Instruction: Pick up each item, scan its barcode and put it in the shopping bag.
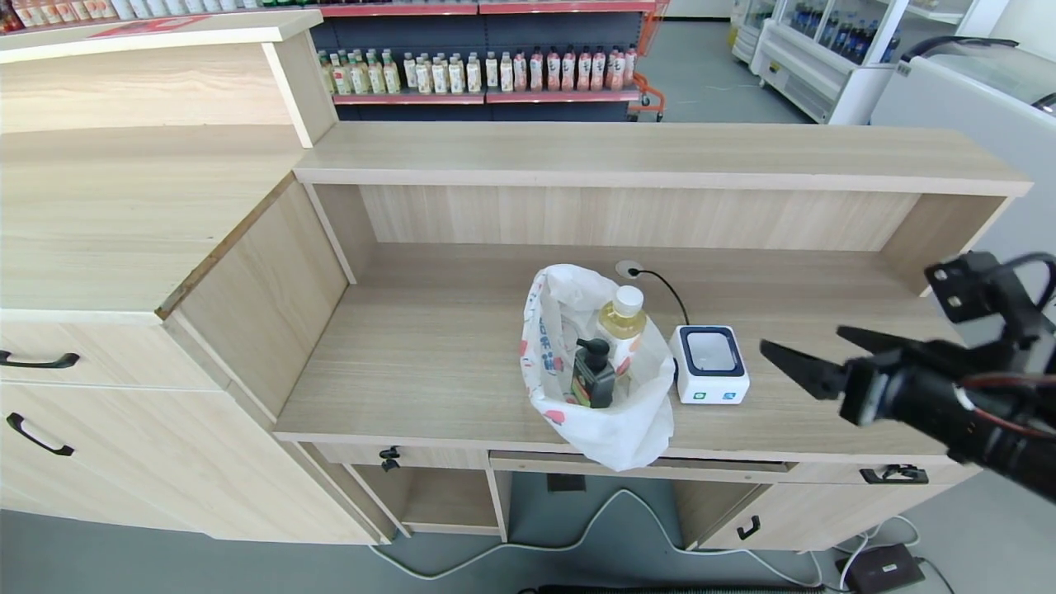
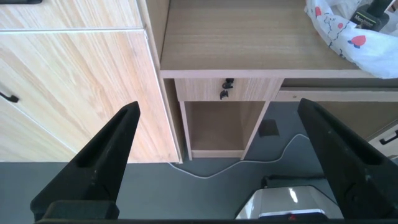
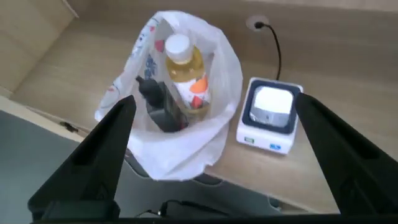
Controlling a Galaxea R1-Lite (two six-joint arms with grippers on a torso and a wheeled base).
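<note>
A white shopping bag (image 1: pixel 615 421) with red and blue print stands on the wooden counter (image 1: pixel 429 363). Inside it are a yellow drink bottle with a white cap (image 1: pixel 623 318) and a dark pump bottle (image 1: pixel 592 375). The same bag (image 3: pixel 186 149), yellow bottle (image 3: pixel 185 71) and pump bottle (image 3: pixel 163 109) appear in the right wrist view. A white barcode scanner (image 1: pixel 709 363) sits just right of the bag. My right gripper (image 1: pixel 813 355) hangs open and empty to the right of the scanner, above the counter. My left gripper (image 2: pixel 217 162) is open and empty, raised in front of the counter, with the bag (image 2: pixel 357 37) far off.
The scanner's black cable (image 1: pixel 664 293) runs to a grommet behind the bag. A raised shelf (image 1: pixel 652 157) borders the counter's back, and a taller cabinet (image 1: pixel 132 214) stands at the left. Drawers and an open cubby (image 2: pixel 224 127) lie under the counter, with cables on the floor.
</note>
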